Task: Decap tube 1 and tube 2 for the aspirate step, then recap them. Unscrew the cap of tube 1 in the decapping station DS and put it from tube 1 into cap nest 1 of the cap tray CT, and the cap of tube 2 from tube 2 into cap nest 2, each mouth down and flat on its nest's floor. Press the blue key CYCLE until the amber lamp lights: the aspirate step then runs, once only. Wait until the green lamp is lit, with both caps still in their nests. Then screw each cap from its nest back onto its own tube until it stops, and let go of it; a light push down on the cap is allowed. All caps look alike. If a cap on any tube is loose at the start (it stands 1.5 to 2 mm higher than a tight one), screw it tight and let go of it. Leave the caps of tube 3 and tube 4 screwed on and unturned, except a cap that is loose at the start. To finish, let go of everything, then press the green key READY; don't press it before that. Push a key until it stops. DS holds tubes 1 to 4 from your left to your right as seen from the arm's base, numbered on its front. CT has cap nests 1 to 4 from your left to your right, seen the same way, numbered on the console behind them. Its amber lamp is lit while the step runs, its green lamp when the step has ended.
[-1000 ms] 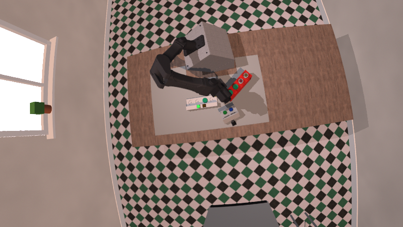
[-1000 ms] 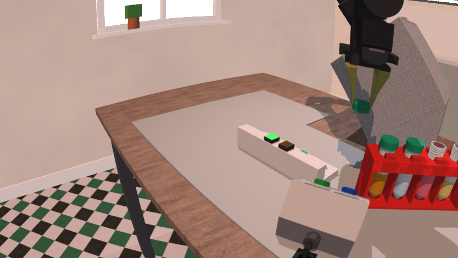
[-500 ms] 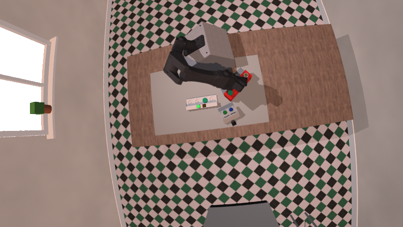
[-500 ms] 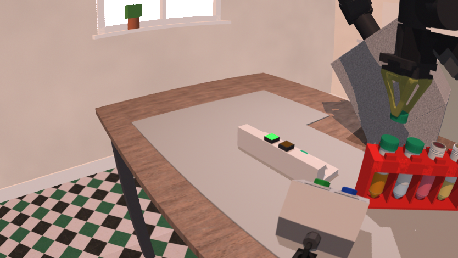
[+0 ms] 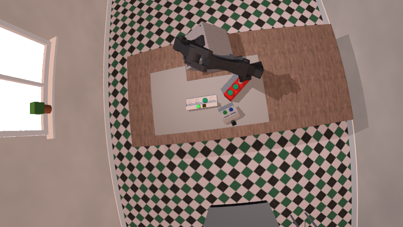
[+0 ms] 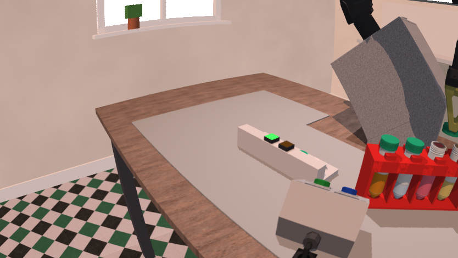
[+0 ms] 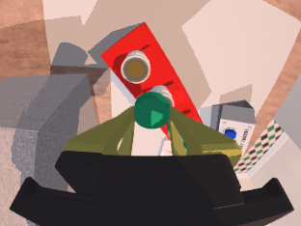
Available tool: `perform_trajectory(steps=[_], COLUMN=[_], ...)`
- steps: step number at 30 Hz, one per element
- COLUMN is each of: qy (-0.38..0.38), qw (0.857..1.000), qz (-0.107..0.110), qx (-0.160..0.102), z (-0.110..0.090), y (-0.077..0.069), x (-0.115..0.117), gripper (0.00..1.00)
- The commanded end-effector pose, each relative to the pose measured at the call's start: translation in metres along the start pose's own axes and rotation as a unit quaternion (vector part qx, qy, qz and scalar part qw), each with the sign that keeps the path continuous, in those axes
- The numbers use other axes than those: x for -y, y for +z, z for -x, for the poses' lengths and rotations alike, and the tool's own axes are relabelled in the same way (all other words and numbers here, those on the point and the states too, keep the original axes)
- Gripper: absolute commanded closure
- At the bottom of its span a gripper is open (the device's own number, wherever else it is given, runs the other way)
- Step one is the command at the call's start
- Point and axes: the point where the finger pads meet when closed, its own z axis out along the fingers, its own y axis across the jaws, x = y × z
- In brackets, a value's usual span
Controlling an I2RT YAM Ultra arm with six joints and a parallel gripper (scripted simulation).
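The red decapping station [image 5: 236, 88] holds four tubes. Two of them keep their green caps [image 6: 389, 142] [image 6: 414, 144]. The other two stand open at the end away from the key box: one with pink liquid [image 6: 437, 149] and the end tube [image 6: 454, 153]. My gripper [image 7: 151, 111] is shut on a green cap [image 7: 152, 116] and holds it just above the open tubes. It also shows in the exterior view [image 6: 450, 129]. I cannot tell which open mouth it is over. Another green cap [image 5: 205, 100] sits in a nest of the cap tray [image 5: 201, 102]. The green lamp [image 6: 271, 138] is lit and the amber lamp [image 6: 286, 145] is dark.
The key box [image 6: 320, 214] with a green key [image 6: 321, 182] and a blue key [image 6: 348, 190] stands in front of the station. A grey block [image 6: 391, 83] at the arm's base rises close behind the station. The arm [image 5: 217, 60] reaches across the mat.
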Motion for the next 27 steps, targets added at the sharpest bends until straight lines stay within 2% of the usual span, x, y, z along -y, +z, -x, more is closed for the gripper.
perform_trajectory(steps=[1,2,14,20,27], qy=[0.009,0.009,0.009,0.009,0.009], qw=[1.000,1.000,1.000,1.000,1.000], qz=[0.008,0.008,0.008,0.008,0.008], qx=[0.008,0.008,0.008,0.008,0.008], z=[0.024,0.031,0.031,0.031,0.031], y=[-0.008,-0.008,-0.008,0.010,0.016], x=[-0.010,-0.012,-0.011,-0.012,-0.012], gripper=[1.00,1.00,1.00,1.00,1.00])
